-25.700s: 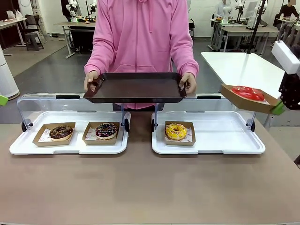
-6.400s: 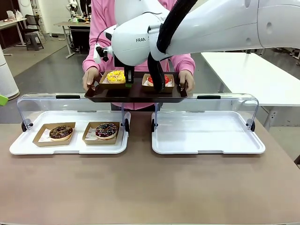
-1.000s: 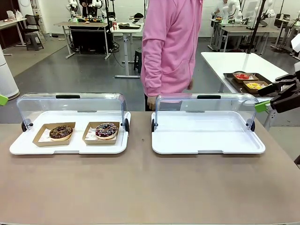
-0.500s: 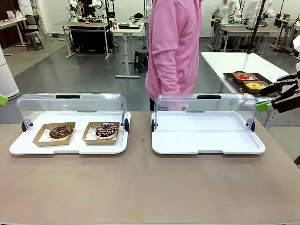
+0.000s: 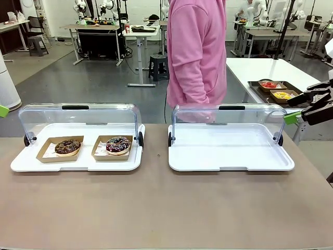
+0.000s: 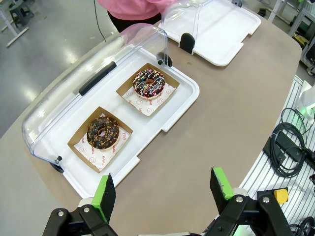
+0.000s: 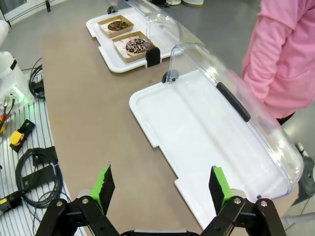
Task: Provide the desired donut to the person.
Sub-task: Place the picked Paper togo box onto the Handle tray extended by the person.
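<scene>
I read the delivery as essentially done: the dark tray point(image 5: 270, 88) with the red donut point(image 5: 269, 84) and the yellow donut point(image 5: 281, 95) sits on the white side table point(image 5: 270, 70) beyond my desk point(image 5: 166, 208), and the person point(image 5: 197, 52) in pink stands side-on just behind the right display case point(image 5: 229, 148), whose white base is bare. So the step I judge to be in hand is parking the arms cleanly. My right hand point(image 5: 307, 107) hangs off the desk's right end with its fingers spread wide and nothing between them; my left hand point(image 6: 162, 189) is spread and carries nothing either, hovering off the desk's left end, looking down on the left display case point(image 6: 187, 96). That case holds the chocolate donut point(image 6: 103, 133) and the sprinkled donut point(image 6: 149, 83) in paper trays. Both clear lids stand raised along the far side, so I would keep any travel low and on my side. The near half of the desk is open room.
</scene>
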{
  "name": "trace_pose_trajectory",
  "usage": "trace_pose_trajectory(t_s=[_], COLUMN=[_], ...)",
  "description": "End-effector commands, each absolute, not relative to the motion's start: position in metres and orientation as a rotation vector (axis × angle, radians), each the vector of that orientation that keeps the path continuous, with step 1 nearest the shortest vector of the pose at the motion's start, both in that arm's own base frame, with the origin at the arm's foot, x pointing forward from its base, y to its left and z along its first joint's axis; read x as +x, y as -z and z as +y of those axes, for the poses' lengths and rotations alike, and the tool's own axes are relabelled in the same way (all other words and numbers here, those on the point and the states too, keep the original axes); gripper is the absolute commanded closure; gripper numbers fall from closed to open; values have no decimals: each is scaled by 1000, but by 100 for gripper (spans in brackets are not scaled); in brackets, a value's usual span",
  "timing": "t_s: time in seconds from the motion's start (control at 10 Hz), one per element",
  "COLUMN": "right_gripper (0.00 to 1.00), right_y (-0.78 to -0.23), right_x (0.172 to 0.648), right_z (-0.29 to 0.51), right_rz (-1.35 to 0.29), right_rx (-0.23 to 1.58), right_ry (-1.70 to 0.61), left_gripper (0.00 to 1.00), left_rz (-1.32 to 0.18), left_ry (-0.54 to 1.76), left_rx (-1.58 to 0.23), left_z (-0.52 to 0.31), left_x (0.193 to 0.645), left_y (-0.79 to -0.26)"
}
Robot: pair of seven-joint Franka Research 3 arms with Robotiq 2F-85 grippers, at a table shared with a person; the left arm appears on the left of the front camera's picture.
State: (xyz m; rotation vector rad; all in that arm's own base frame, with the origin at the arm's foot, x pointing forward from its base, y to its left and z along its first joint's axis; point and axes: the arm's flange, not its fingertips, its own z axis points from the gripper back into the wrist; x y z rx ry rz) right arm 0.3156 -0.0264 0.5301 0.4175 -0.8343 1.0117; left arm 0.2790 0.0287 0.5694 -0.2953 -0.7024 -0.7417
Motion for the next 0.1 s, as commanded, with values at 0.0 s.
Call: trace_pose_trajectory(t_s=[0.0], right_gripper=[0], right_y=[-529], right_x=[315], right_z=[-27], right_rz=[-829], right_rx=[423], right_ry=[-1014], left_gripper=[0], left_rz=[-708], left_ry=[745], left_rx=[-299], left_z=[30], left_x=[280], left_y=[-568])
